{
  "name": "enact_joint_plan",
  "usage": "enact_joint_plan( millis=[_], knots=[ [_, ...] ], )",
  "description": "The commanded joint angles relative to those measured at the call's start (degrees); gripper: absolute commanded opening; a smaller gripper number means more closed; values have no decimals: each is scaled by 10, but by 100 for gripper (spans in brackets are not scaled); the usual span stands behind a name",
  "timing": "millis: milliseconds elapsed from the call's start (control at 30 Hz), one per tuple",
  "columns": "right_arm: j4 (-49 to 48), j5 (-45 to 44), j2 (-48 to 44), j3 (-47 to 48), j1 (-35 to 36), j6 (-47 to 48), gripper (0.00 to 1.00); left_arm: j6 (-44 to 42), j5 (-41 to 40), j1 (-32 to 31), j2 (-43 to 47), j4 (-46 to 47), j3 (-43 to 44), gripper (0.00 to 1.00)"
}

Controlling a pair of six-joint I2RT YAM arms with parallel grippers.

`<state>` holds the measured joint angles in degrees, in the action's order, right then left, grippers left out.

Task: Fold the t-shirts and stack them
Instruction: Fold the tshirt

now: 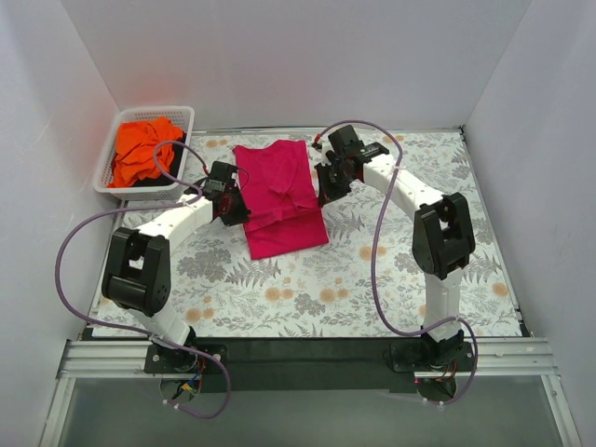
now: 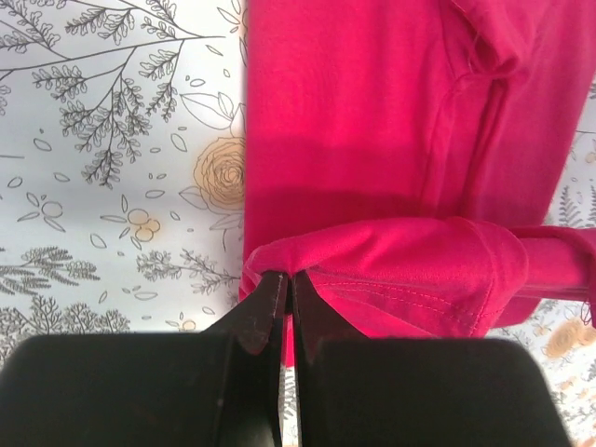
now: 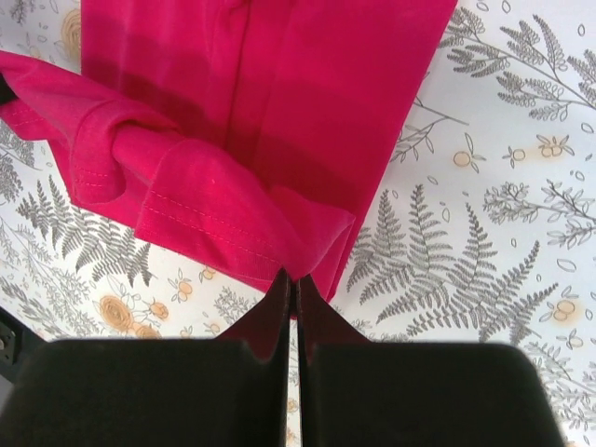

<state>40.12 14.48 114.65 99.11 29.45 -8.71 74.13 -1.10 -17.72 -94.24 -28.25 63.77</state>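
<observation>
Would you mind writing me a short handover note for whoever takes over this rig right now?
Left end effector: shut on the left edge of the magenta t-shirt.
Right end effector: shut on the same shirt's right edge.
Magenta t-shirt: on the middle of the table, already narrowed lengthwise, with a cross fold bunched up between the two grips.
Orange t-shirt: crumpled in the white basket at the far left corner.
Done: magenta t-shirt partly folded.
Left: finish that fold and release, then fold the orange t-shirt and stack the two.
</observation>
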Motion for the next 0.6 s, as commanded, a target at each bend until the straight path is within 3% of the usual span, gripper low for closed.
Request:
enact_joint_plan(
  millis=[0,567],
  knots=[
    [-10,5,13,29,-7,15,1,-24,-14,8,-7,30,9,0],
    [-47,40,61,22,-29,-36,1,-25,-1,12,-53,64,12,0]
  ],
)
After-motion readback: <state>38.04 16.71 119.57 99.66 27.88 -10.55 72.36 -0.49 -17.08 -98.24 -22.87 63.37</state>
